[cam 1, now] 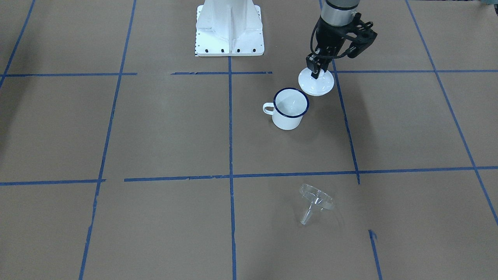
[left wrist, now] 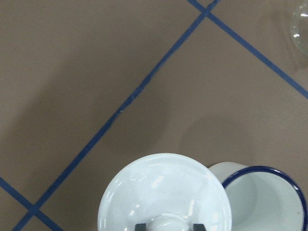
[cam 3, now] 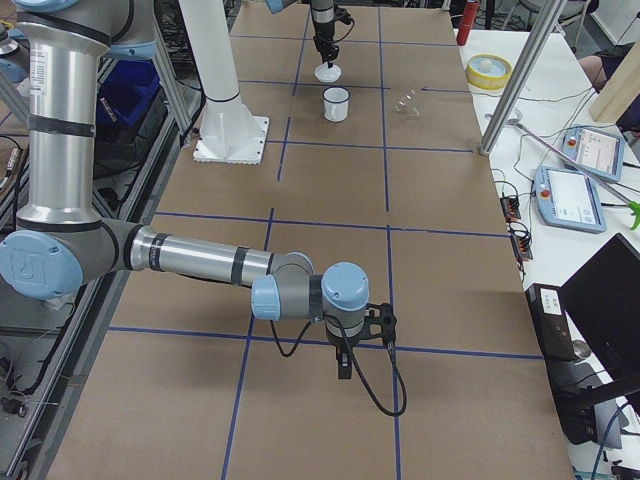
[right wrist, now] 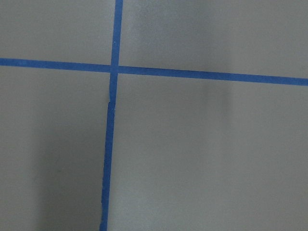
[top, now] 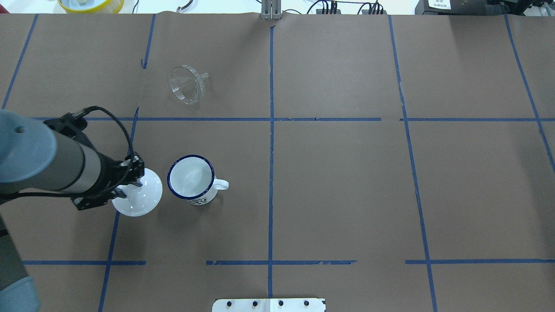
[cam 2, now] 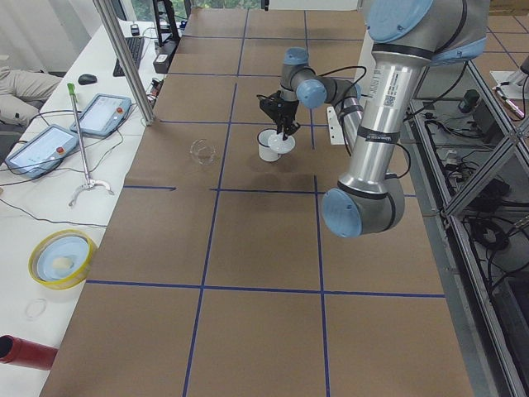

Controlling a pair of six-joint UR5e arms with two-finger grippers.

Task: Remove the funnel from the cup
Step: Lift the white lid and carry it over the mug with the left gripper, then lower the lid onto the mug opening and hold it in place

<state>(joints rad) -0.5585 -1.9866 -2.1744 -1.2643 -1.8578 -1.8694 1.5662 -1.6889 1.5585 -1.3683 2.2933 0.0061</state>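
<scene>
1. Beside the cup (cam 1: pixel 288 116), on the side nearer the robot's base, my left gripper (cam 1: pixel 316 72) is clenched on the knob of a white lid (cam 1: pixel 325 86). The wrist view shows the knob pinched between the two pads.
2. The lid hangs in the air, clear of the table (cam 1: pixel 155 128).
3. My funnel (cam 1: pixel 316 202) is not in the cup, which stands open and looks empty. The funnel is out on the bare table, well apart from the cup on the operators' side.
4. From the left fingers, the funnel lies straight out across the table, beyond the next blue tape line.
5. Its long axis is clear. The rim shows nearer my left arm than the spout in both table views, so the spout points toward the table's other end.
6. My right gripper (cam 3: pixel 345 365) hangs far off toward the table's other end. I cannot tell whether its fingers are released or clenched.
7. The left arm is clearly nearer, and I judge the removal itself already done.
</scene>
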